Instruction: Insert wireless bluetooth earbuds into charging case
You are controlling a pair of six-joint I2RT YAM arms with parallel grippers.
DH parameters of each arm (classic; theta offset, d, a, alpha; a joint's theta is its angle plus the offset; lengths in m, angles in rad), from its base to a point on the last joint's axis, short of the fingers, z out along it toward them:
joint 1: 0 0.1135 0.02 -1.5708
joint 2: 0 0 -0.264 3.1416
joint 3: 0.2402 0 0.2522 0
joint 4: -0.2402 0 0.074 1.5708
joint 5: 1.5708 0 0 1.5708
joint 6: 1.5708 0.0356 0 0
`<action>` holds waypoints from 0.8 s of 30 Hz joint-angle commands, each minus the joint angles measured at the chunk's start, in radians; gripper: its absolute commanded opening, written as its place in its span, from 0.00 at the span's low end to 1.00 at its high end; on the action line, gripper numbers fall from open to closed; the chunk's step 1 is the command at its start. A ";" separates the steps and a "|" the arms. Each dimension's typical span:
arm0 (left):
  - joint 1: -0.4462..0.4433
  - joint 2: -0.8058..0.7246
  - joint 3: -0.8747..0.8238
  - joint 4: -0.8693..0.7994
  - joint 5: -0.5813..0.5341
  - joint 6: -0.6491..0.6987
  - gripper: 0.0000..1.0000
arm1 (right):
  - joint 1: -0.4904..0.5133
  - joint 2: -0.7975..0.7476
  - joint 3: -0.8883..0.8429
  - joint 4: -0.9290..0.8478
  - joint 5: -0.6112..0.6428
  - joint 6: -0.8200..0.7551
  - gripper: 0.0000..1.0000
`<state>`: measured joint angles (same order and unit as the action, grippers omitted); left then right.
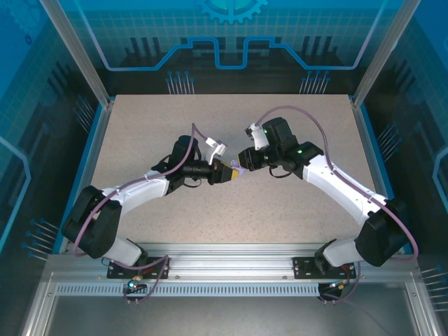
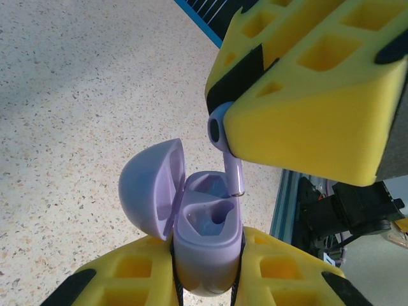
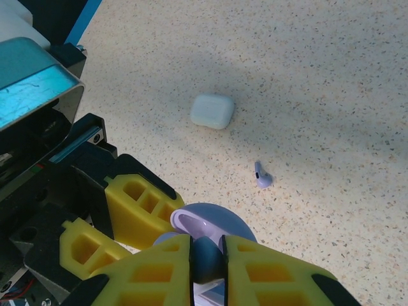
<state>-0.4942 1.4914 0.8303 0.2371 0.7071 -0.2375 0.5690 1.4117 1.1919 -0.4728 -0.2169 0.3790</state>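
A lavender charging case [image 2: 207, 236] stands upright between the yellow fingers of my left gripper [image 2: 207, 271], which is shut on it. Its round lid [image 2: 150, 188] hangs open to the left, and both wells show empty. From the upper right comes my right gripper [image 3: 207, 258], shut on a lavender earbud [image 2: 224, 143]. The earbud's stem points down, its tip at the rim of the case's far well. A second earbud [image 3: 262, 174] lies loose on the table. In the top view the two grippers [image 1: 225, 173] [image 1: 245, 159] meet over the table's middle.
A small white pebble-shaped box [image 3: 212, 111] lies on the speckled table [image 3: 331, 76], a little beyond the loose earbud. A blue rim [image 2: 204, 19] borders the table, and an aluminium rail [image 1: 224, 255] runs along the near edge.
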 commanded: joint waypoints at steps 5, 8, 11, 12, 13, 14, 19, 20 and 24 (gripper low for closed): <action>-0.004 -0.037 0.048 0.007 0.029 -0.008 0.18 | 0.023 -0.008 0.035 -0.030 0.016 -0.029 0.18; -0.004 -0.040 0.050 0.005 0.030 -0.008 0.18 | 0.024 -0.009 0.035 -0.035 0.027 -0.033 0.18; -0.004 -0.041 0.055 0.002 0.032 -0.009 0.18 | 0.025 -0.011 0.035 -0.036 0.033 -0.036 0.17; -0.004 -0.040 0.054 0.001 0.032 -0.008 0.18 | 0.025 -0.011 0.036 -0.036 0.031 -0.037 0.18; -0.004 -0.042 0.055 0.002 0.032 -0.008 0.18 | 0.025 -0.011 0.038 -0.036 0.027 -0.038 0.18; -0.004 -0.041 0.055 0.002 0.031 -0.010 0.18 | 0.028 -0.010 0.040 -0.039 0.023 -0.040 0.18; -0.004 -0.040 0.061 0.003 0.021 -0.014 0.18 | 0.033 -0.003 0.049 -0.049 -0.004 -0.049 0.19; -0.004 -0.040 0.064 0.000 0.015 -0.016 0.18 | 0.034 -0.003 0.049 -0.051 -0.010 -0.051 0.20; -0.004 -0.041 0.067 0.000 0.010 -0.019 0.18 | 0.035 -0.006 0.046 -0.053 -0.019 -0.051 0.23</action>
<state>-0.4942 1.4792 0.8570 0.2295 0.7113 -0.2386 0.5846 1.4117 1.2068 -0.4931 -0.2085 0.3431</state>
